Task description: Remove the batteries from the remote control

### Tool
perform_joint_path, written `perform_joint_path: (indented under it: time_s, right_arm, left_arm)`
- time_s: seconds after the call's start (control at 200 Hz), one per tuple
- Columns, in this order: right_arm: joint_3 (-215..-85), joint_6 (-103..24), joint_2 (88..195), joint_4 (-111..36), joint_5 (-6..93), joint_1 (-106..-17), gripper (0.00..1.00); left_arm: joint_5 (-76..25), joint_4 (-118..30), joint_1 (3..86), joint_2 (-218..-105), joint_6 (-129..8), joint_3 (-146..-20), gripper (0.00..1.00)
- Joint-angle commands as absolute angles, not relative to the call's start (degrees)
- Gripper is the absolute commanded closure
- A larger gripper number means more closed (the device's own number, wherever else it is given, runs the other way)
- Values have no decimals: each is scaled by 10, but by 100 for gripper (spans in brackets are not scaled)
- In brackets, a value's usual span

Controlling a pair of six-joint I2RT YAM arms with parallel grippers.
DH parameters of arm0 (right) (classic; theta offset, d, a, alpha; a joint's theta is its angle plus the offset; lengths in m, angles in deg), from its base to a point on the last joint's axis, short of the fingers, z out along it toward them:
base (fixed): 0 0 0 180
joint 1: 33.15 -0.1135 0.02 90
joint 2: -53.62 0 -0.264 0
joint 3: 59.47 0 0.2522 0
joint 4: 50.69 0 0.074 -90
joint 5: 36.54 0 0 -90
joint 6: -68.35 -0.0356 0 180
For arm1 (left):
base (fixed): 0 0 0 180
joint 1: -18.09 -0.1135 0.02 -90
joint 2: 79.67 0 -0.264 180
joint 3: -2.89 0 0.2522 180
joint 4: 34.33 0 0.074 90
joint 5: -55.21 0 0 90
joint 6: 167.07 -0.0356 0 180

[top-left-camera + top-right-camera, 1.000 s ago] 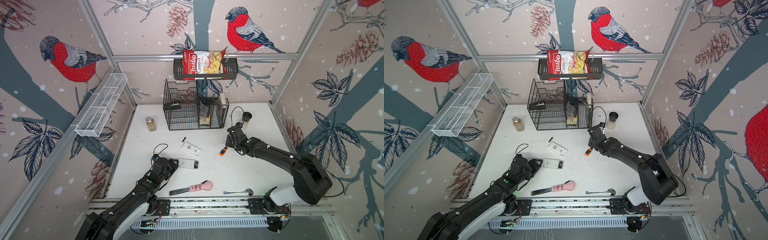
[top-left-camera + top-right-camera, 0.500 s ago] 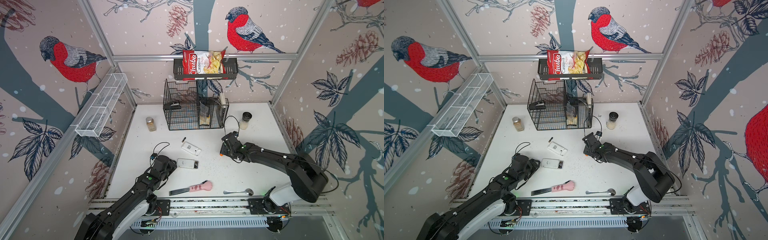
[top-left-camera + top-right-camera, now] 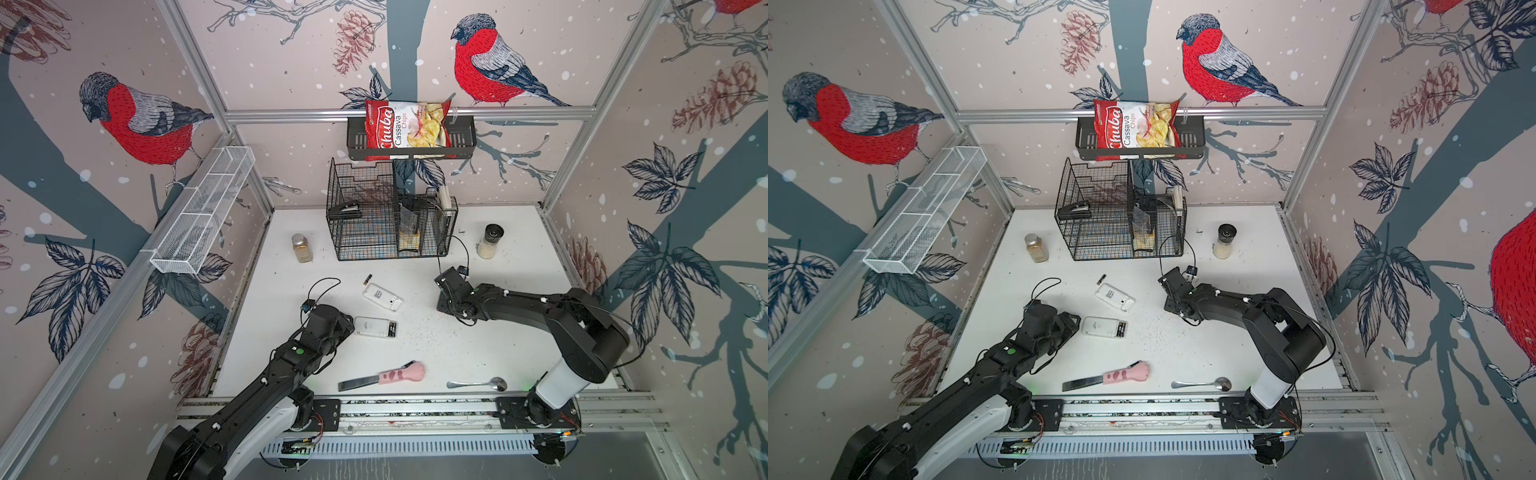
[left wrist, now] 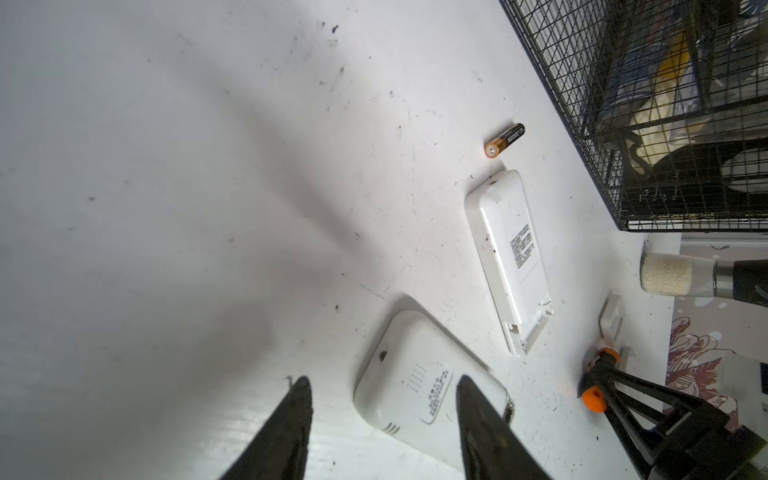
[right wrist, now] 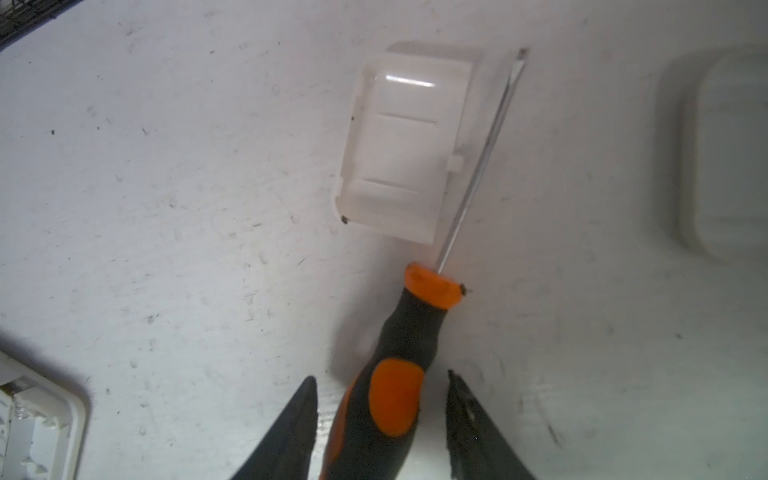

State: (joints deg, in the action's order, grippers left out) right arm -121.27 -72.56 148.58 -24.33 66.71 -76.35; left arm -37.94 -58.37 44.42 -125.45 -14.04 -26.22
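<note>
Two white remotes lie back-up mid-table. The nearer remote [image 3: 374,327] [image 4: 415,386] shows batteries [image 3: 391,329] in its open end. The farther remote [image 3: 382,297] [image 4: 509,257] has an empty open end. One loose battery [image 3: 367,279] [image 4: 504,140] lies beyond it. My left gripper [image 4: 382,381] is open and low at the nearer remote's closed end, one finger over the remote, the other beside it. My right gripper [image 5: 381,375] is open astride the orange-and-black screwdriver [image 5: 399,374] handle, with gaps on both sides. A white battery cover [image 5: 399,141] lies beside the shaft.
A black wire basket [image 3: 390,224] stands at the back, with a spice jar [image 3: 302,248] to its left and a shaker [image 3: 489,241] to its right. A pink-handled knife [image 3: 386,376] and a spoon [image 3: 478,383] lie near the front rail.
My right gripper has swung left and down over the screwdriver, which now hides under it in both top views. The left arm has hardly moved.
</note>
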Motion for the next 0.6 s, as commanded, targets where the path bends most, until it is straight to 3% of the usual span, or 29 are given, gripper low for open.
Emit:
perform_joint_path:
  time_s: [0.0, 0.38, 0.595]
  right_arm:
    - [-1206, -727, 1485, -234, 661, -769, 55]
    - [-1190, -729, 1449, -211, 665, -776, 79]
    - [-1171, -727, 1367, -164, 673, -783, 86]
  left_arm:
    - [-389, -586, 444, -1257, -156, -271, 44]
    - [-367, -568, 443, -1298, -187, -310, 44]
    - [-313, -554, 444, -1341, -220, -370, 44]
